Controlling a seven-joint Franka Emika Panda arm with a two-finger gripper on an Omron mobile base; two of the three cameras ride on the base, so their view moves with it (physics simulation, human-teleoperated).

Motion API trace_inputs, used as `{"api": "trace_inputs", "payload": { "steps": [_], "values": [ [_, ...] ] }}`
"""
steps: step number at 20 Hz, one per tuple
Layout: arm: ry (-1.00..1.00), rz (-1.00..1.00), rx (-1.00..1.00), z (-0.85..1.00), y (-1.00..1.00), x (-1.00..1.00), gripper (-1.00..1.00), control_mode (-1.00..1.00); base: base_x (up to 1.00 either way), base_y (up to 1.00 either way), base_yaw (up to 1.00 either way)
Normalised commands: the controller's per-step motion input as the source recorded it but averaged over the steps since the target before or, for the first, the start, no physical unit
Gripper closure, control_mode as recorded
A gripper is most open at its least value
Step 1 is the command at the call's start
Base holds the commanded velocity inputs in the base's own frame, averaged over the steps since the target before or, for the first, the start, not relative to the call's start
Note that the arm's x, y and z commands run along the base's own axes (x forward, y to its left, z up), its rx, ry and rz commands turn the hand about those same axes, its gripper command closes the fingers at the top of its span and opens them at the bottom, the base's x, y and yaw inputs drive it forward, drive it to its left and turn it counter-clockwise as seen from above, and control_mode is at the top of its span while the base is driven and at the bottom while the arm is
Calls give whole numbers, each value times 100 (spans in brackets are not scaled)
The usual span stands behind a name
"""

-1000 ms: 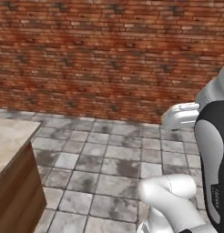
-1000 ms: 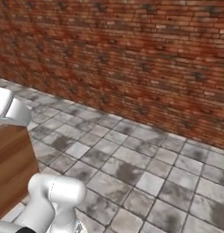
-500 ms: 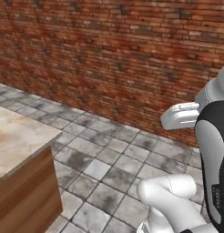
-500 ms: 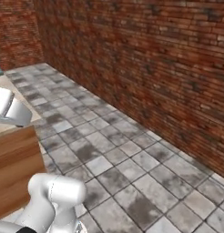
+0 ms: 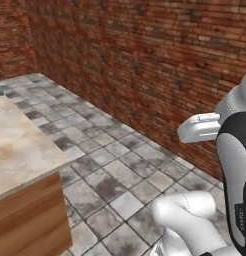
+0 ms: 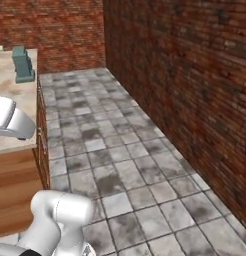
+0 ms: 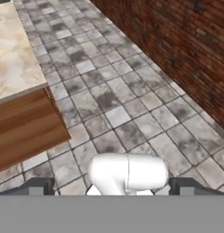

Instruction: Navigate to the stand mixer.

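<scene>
Stand mixer [image 6: 22, 65] sits on the far counter [image 6: 15, 100] end — gripper [image 7: 112, 186] fingertips wide apart, holding nothing

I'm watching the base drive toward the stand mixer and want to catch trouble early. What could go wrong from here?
1. The wooden counter corner sits close on the base's left; cutting the turn tight could clip it.
2. The brick wall runs along the right of a fairly narrow tiled floor, leaving little room to swing wide.
3. The stand mixer is far down the counter, small in the right base view, so the base might stop short or drift past it.
</scene>
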Motion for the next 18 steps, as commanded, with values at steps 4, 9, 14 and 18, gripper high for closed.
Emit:
{"api": "trace_inputs", "payload": {
  "steps": [4, 9, 14, 18],
  "values": [
    [0, 0, 0, 0, 0, 0, -100, 100, 99, -58, 48],
    [0, 0, 0, 0, 0, 0, -100, 100, 100, -71, 41],
    [0, 0, 0, 0, 0, 0, -100, 100, 100, -68, 41],
    [0, 0, 0, 0, 0, 0, -100, 100, 100, -61, 46]
  ]
}}
